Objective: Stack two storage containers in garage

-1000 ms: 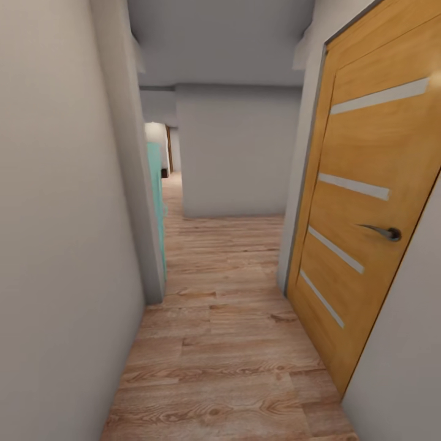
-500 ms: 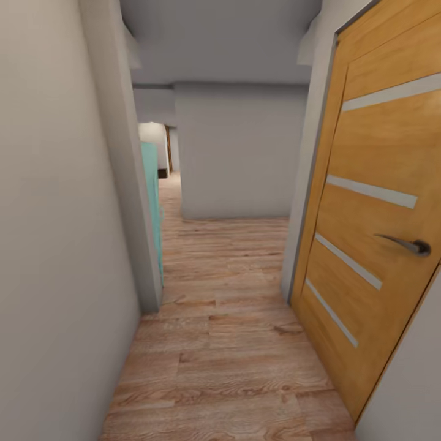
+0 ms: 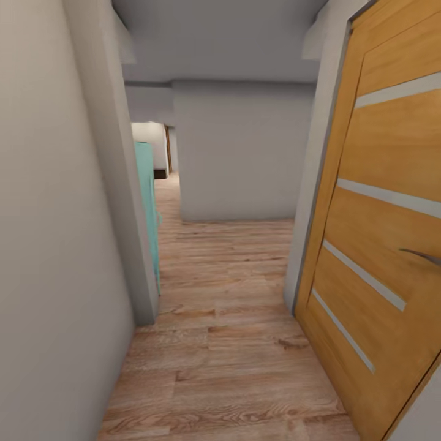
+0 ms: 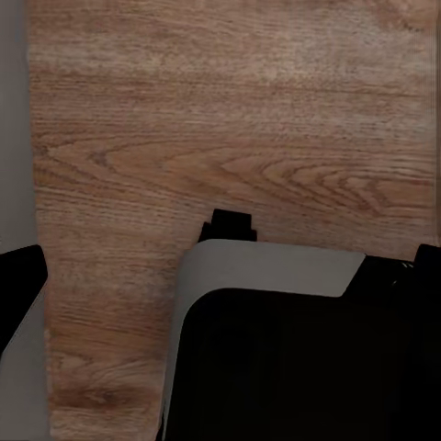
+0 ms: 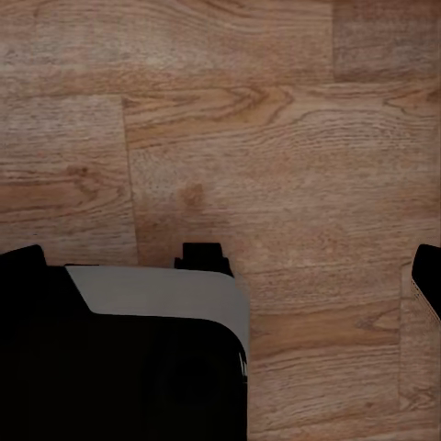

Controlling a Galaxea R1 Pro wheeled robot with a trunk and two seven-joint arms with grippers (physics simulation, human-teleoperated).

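Observation:
The storage containers are out of view. I am in a narrow hallway with a light wood-plank floor [image 3: 226, 343]. In the left wrist view my left gripper [image 4: 220, 276] hangs over the planks with its dark fingers [image 4: 18, 285] far apart at the picture's edges and nothing between them. In the right wrist view my right gripper [image 5: 225, 276] is open in the same way, one finger [image 5: 427, 276] showing at each side edge. My own black and grey base [image 4: 276, 349] lies below both.
An orange wood-panelled door [image 3: 380, 233] with a metal handle [image 3: 422, 255] stands close on the right. A grey wall [image 3: 55, 245] lines the left, ending at a corner [image 3: 141, 275] beside something teal [image 3: 147, 202]. A grey wall [image 3: 239, 153] closes the hallway ahead, and a passage [image 3: 166, 184] runs on to its left.
The camera has moved forward along the hallway. The door, the left corner and the far wall all look nearer, and the door handle has slid toward the right edge.

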